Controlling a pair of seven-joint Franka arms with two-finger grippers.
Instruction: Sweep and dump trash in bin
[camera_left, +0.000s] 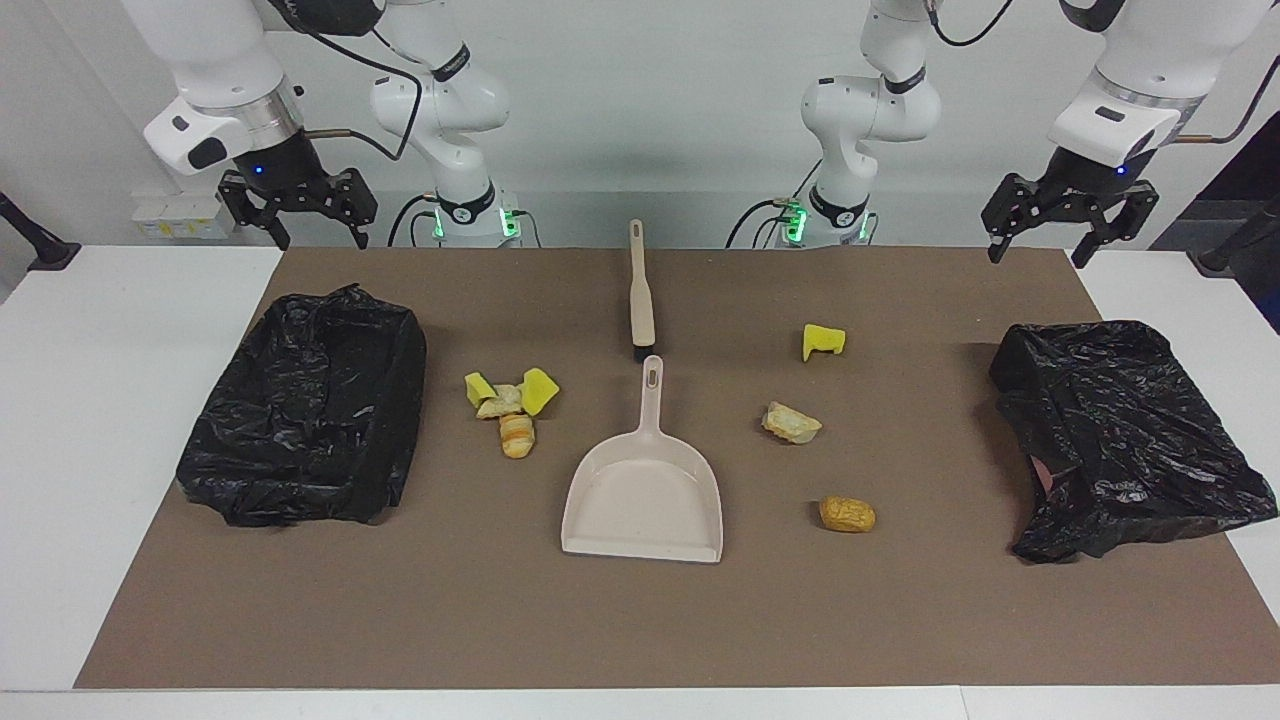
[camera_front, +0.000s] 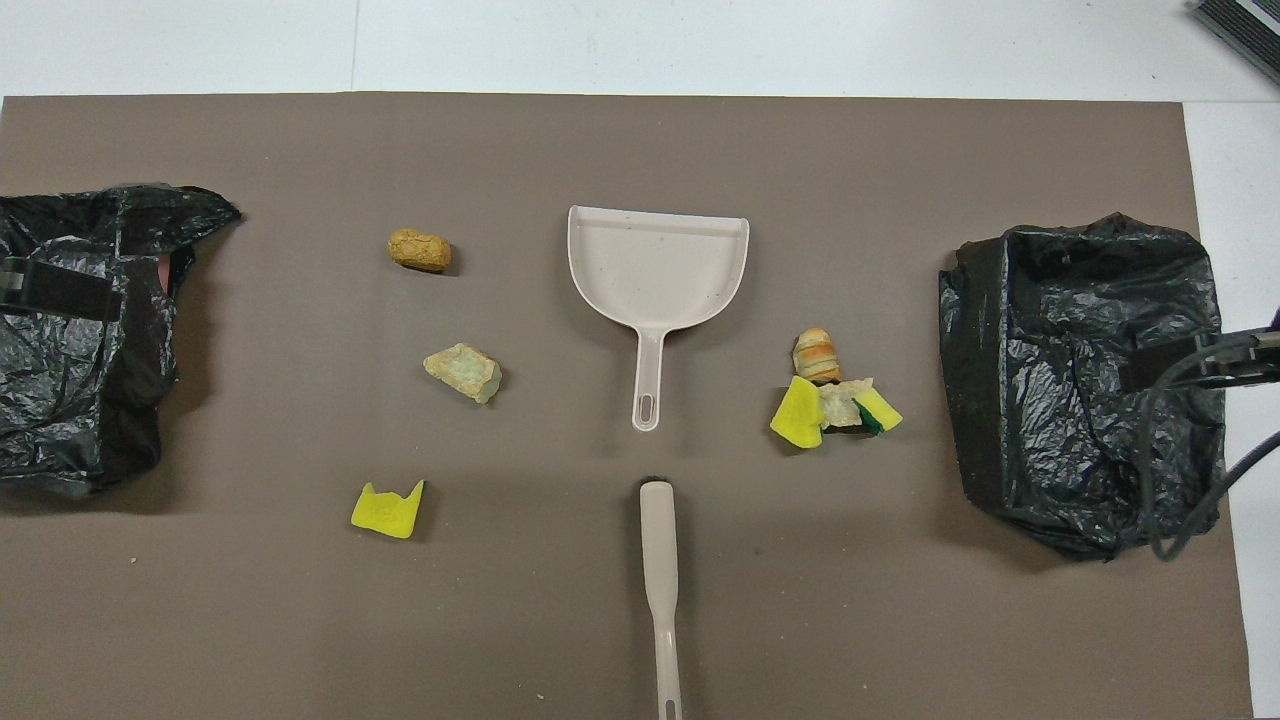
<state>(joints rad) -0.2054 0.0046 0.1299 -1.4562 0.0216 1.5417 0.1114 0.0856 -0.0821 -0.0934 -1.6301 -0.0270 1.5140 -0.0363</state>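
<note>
lying mid-mat on a brown mat (camera_left: 900, 620) over a white table (camera_left: 90, 420), a beige dustpan (camera_left: 645, 495) sits with its handle pointing toward the robots. a beige brush (camera_left: 641, 295) lies just nearer to the robots, in line with that handle, close to it but apart. the trash is in two groups: a touching cluster of four scraps (camera_left: 510, 405), yellow sponge bits and bread-like lumps, beside the dustpan toward the right arm's end; three separate scraps (camera_left: 793, 422) toward the left arm's end, a yellow bit nearest the robots, then a pale lump, then a golden-brown lump. a bin lined with black plastic (camera_left: 305, 410) sits at the right arm's end, another black-lined bin (camera_left: 1125, 435) at the left arm's end. both arms wait raised over the two ends of the table: the right gripper (camera_left: 298, 215) and the left gripper (camera_left: 1068, 225) hang with fingers spread, grasping nothing.
</note>
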